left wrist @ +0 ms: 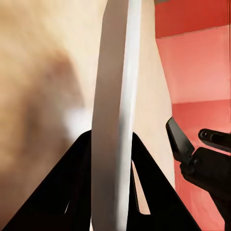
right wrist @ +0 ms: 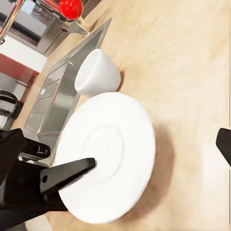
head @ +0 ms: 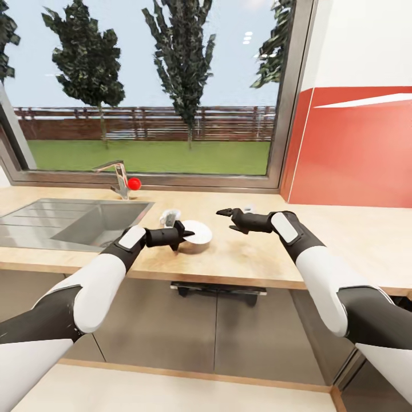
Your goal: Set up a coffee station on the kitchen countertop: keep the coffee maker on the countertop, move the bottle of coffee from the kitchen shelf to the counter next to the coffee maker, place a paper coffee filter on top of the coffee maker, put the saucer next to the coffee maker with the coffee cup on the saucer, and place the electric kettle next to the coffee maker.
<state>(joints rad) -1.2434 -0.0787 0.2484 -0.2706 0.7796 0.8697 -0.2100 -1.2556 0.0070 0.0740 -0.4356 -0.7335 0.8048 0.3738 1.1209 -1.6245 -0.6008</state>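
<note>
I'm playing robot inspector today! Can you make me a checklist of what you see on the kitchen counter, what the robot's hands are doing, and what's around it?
Surface: light wood countertop with a steel sink and a faucet.
Job's things: white saucer gripped at its rim, lifted and tilted; white coffee cup on the countertop beside the sink.
Clutter: round red object by the faucet.
Grippers: left gripper shut on the saucer's edge; right gripper open, holding nothing, above the countertop near the saucer.
Cables: nothing seen.
Surroundings: window showing grass, trees and a fence; red wall panel to the right; grey cabinets below.
</note>
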